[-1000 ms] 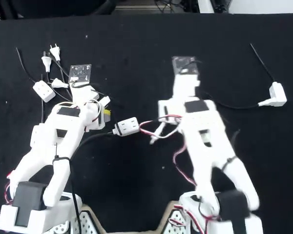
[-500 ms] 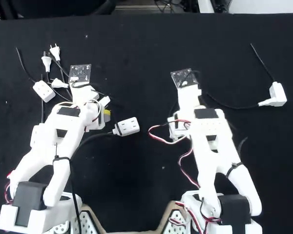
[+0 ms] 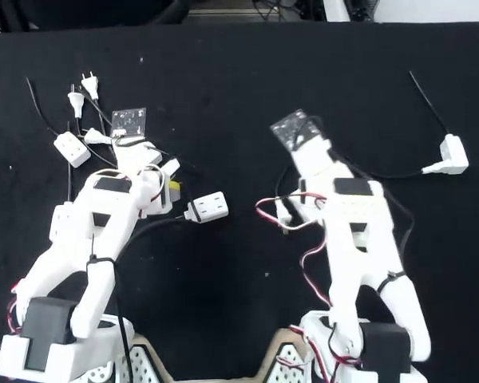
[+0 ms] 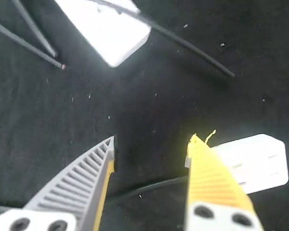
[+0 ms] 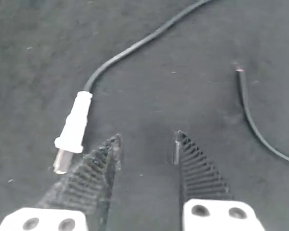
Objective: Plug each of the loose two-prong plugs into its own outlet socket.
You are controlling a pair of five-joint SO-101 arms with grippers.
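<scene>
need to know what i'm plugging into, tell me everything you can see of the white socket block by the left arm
The socket block is a white, plastic-looking rectangular box with rounded corners, lying flat on the black table beside the left arm's open pincer. The slots that show on its face are empty. A black cable leaves one end.

Nothing legible in any view. The left wrist board (image 3: 130,121) and right wrist board (image 3: 291,128) carry pale specks, too small to read. The socket block (image 3: 209,206) and the angled plug (image 3: 451,154) show plain white faces with no readable print.
</scene>
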